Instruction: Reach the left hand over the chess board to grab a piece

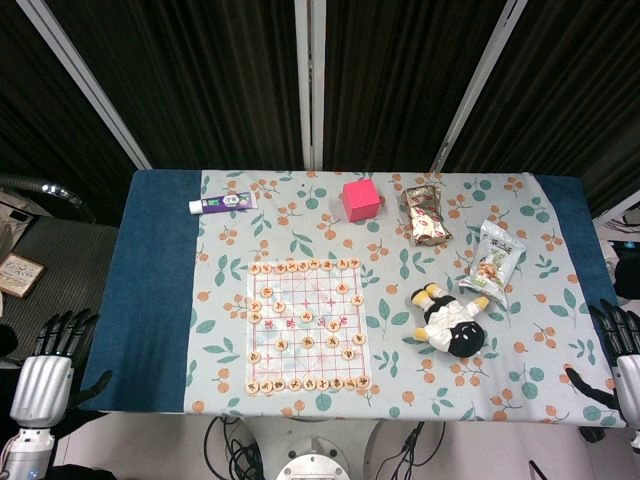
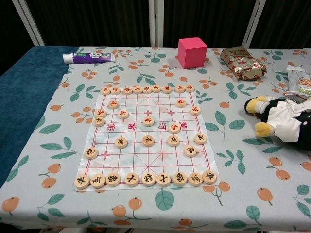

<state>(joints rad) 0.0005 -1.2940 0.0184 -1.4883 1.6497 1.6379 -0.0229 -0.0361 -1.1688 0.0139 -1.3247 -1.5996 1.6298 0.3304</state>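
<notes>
A white paper chess board [image 1: 305, 322] [image 2: 148, 133] lies flat in the middle of the table, with several round wooden pieces [image 2: 148, 141] on it, in rows along its near and far edges and scattered between. My left hand [image 1: 62, 350] hangs off the table's left near corner, fingers spread and holding nothing, well to the left of the board. My right hand [image 1: 615, 345] shows at the right near edge, fingers apart and empty. The chest view shows neither hand.
A pink cube [image 1: 360, 199] [image 2: 192, 52] and a toothpaste tube [image 1: 223, 204] [image 2: 89, 58] lie behind the board. A foil snack bag [image 1: 425, 213], a white snack packet [image 1: 493, 260] and a plush penguin [image 1: 450, 319] [image 2: 282, 121] lie to the right. Blue cloth [image 1: 155, 290] borders the floral tablecloth.
</notes>
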